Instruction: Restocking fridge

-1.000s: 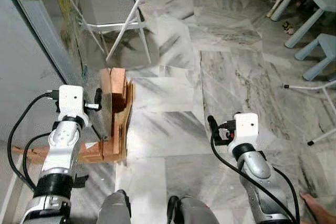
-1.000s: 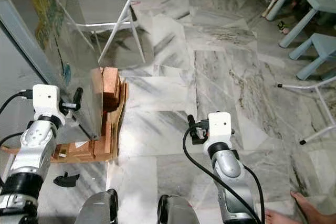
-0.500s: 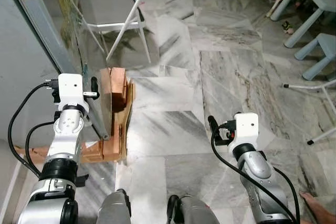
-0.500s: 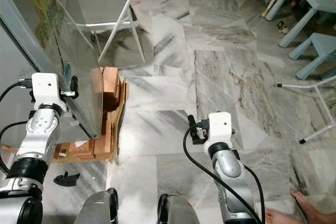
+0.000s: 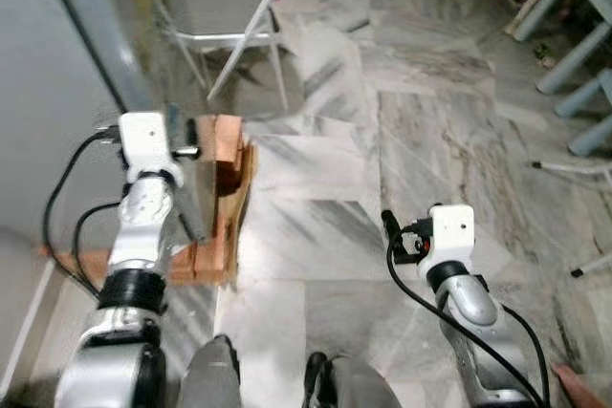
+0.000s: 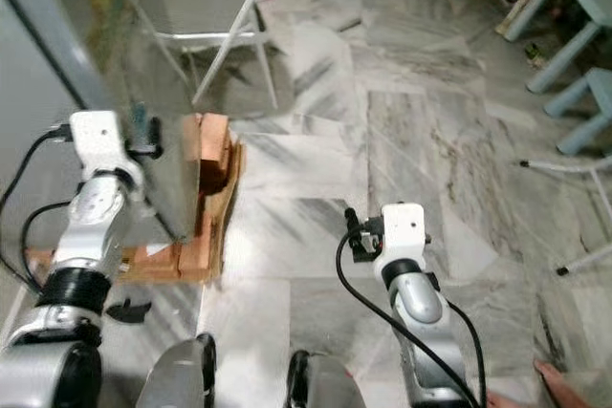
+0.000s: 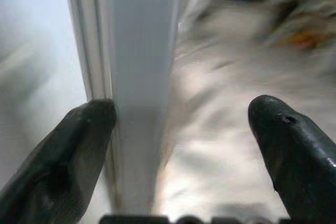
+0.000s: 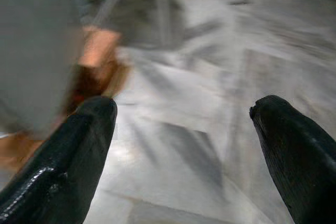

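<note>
Two grippers up. Left gripper [image 7: 178,129] at left of frame, fingers spread, straddling vertical edge of fridge door [image 7: 139,77]; door edge runs upright, nearer one finger [image 7: 79,145]. Cardboard box [image 5: 225,198] just beside door foot. Right gripper [image 8: 184,145] lower centre, fingers apart, empty, well apart from door; left arm is nearer.

The left gripper [image 7: 181,129] has been raised and carried forward along the fridge door [image 5: 67,93], so that its wrist is now seen level with the top of the cardboard [image 5: 225,188] instead of beside its middle. In the left wrist view its fingers [image 7: 68,156] are spread, 1 of them against the door's edge [image 7: 139,103]. The head camera has been shifted meanwhile and the picture is blurred, so the chair [image 5: 215,11] now appears a little further right.
</note>
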Robot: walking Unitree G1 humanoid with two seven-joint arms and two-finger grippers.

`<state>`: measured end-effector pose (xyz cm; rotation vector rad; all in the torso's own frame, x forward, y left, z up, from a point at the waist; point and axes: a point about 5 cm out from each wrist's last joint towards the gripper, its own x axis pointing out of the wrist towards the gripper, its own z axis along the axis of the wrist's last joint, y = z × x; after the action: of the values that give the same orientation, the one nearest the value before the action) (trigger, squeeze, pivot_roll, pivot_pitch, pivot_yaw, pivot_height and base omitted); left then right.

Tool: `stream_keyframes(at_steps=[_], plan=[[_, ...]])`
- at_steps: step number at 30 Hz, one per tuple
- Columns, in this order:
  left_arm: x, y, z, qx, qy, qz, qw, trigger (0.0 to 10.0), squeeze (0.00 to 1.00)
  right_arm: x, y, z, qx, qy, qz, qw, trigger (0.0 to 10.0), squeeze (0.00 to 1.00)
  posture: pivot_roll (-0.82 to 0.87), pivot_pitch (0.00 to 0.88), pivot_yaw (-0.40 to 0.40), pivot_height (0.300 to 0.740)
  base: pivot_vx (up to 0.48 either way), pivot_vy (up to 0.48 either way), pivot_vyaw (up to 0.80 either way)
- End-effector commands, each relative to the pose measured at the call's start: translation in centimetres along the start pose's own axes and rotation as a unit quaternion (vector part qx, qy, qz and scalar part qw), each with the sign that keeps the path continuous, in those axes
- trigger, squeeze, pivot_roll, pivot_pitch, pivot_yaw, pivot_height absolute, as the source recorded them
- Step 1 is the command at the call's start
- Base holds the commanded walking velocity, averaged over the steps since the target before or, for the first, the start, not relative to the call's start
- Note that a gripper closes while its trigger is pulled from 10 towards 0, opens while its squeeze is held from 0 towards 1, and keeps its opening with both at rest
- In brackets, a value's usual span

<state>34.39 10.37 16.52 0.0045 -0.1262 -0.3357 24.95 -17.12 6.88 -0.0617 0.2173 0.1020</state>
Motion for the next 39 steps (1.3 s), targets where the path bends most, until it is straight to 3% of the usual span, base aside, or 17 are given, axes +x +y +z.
stream_keyframes(at_steps=[1,3,6,9,12,13,15,20,21,23,26,28,31,36,39], plan=[[0.3,-9.1,6.4,0.001,-0.119,-0.226,0.967,10.0,0.0,0.1,0.4,-0.3,0.009,0.008,0.01,1.0,10.0,0.0,0.04,0.141,-0.112,0.74,0.0,0.0,0.0],[-0.7,-11.5,6.8,-0.036,-0.116,-0.284,0.951,10.0,0.0,0.2,0.6,-0.3,0.01,0.01,0.014,1.0,10.0,0.0,0.04,0.138,-0.108,0.74,0.0,0.0,0.0],[-0.9,-12.0,6.4,-0.053,-0.107,-0.29,0.95,10.0,0.0,0.2,0.7,-0.4,0.013,0.01,0.013,1.0,10.0,0.0,0.03,0.137,-0.104,0.74,0.0,0.0,0.0],[-0.1,-9.9,4.9,-0.036,-0.091,-0.242,0.965,10.0,0.0,0.2,0.7,-0.5,0.016,0.012,0.011,1.0,10.0,0.0,0.04,0.137,-0.102,0.74,0.0,0.0,0.0],[0.2,-6.6,4.2,-0.026,-0.068,-0.18,0.981,10.0,0.0,0.3,0.7,-0.6,0.021,0.015,0.014,1.0,10.0,0.0,0.05,0.136,-0.102,0.74,0.0,0.0,0.0],[0.2,-6.6,4.2,-0.026,-0.068,-0.18,0.981,10.0,0.0,0.3,0.7,-0.6,0.021,0.015,0.014,1.0,10.0,0.0,0.05,0.136,-0.102,0.74,0.0,0.0,0.0],[-0.3,-5.2,3.9,-0.02,-0.055,-0.158,0.986,10.0,0.0,0.4,0.8,-0.6,0.023,0.015,0.016,0.999,10.0,0.0,0.05,0.135,-0.102,0.74,0.0,0.0,0.0],[-1.9,-3.3,2.5,-0.008,-0.027,-0.135,0.99,10.0,0.0,0.6,0.9,-0.6,0.024,0.015,0.018,0.999,10.0,0.0,0.06,0.134,-0.099,0.74,0.0,0.0,0.0],[-2.9,-2.4,1.5,0.003,-0.013,-0.123,0.992,10.0,0.0,0.6,0.9,-0.5,0.023,0.012,0.016,1.0,10.0,0.0,0.06,0.135,-0.099,0.74,0.0,0.0,0.0],[-3.3,-2.0,1.0,0.007,-0.007,-0.117,0.993,10.0,0.0,0.7,0.8,-0.4,0.022,0.011,0.016,1.0,10.0,0.0,0.06,0.137,-0.099,0.74,0.0,0.0,0.0],[-5.5,-0.4,-0.4,0.014,0.024,-0.08,0.996,10.0,0.0,0.7,0.9,-0.3,0.006,0.01,0.019,1.0,10.0,0.0,0.09,0.163,-0.097,0.74,0.252,-0.393,-0.8],[-6.2,0.1,-0.8,0.015,0.034,-0.063,0.997,10.0,0.0,0.7,1.0,-0.3,0.0,0.009,0.021,1.0,10.0,0.0,0.11,0.17,-0.094,0.74,0.27,-0.392,-0.67],[-7.3,1.1,-1.5,0.017,0.053,-0.041,0.998,10.0,0.0,0.8,1.3,-0.1,-0.013,0.003,0.031,0.999,10.0,0.0,0.12,0.178,-0.083,0.74,0.282,-0.384,-0.58],[-10.2,4.1,-4.0,0.045,0.104,0.009,0.993,10.0,0.0,1.3,2.2,0.3,-0.023,-0.012,0.04,0.999,10.0,0.0,0.11,0.163,-0.069,0.74,0.307,-0.367,-0.42],[-10.4,4.9,-4.5,0.04,0.108,0.029,0.993,10.0,0.0,2.0,2.4,0.9,-0.017,-0.024,0.033,0.999,10.0,0.0,0.1,0.14,-0.066,0.74,0.317,-0.354,-0.27]])
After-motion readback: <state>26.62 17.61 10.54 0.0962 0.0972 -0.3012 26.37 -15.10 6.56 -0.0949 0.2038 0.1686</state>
